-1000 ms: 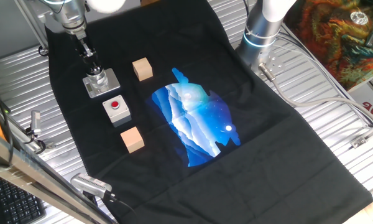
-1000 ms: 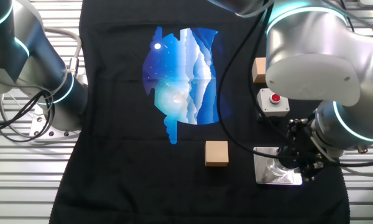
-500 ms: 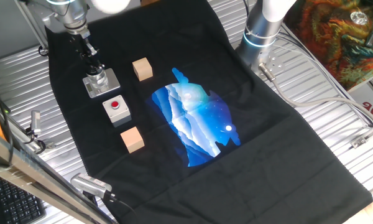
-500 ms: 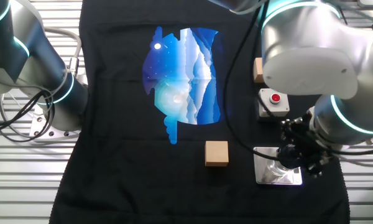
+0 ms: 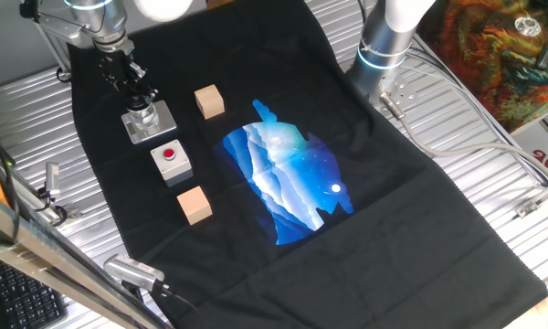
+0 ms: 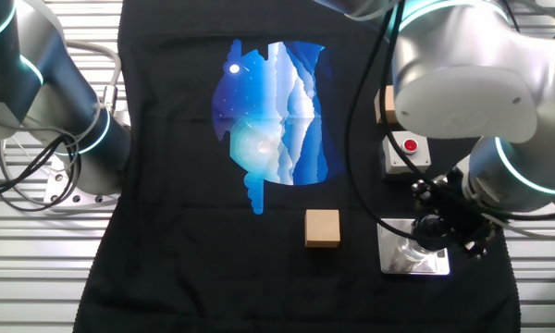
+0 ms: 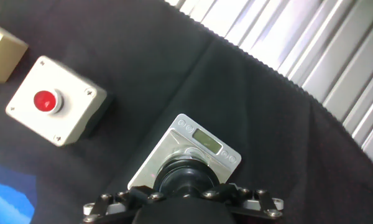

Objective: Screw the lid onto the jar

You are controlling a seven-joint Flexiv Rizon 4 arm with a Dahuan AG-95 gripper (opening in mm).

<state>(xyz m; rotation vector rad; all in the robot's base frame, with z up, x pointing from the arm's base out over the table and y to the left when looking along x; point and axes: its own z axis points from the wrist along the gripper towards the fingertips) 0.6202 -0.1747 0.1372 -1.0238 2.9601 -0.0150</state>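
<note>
The jar (image 5: 146, 117) is a small clear cylinder standing on a grey digital scale at the far left of the black cloth. My gripper (image 5: 141, 102) hangs straight down over it, its dark fingers reaching the jar's top. In the hand view the round black lid (image 7: 185, 176) sits on top of the jar, over the scale, directly under the gripper (image 7: 185, 188), which is open and not holding the lid. The other fixed view shows the jar (image 6: 410, 252) partly hidden behind the gripper (image 6: 425, 231).
A grey box with a red button (image 5: 171, 160) stands just in front of the jar. One wooden cube (image 5: 209, 101) lies to its right and another (image 5: 194, 204) nearer the front. A second arm's base (image 5: 384, 46) stands at the back. The cloth's edge and the ribbed metal table (image 7: 298, 37) lie close behind the jar.
The wrist has turned about its vertical axis above the jar, so the hand's side parts point a different way. The jar and the scale have stayed put.
</note>
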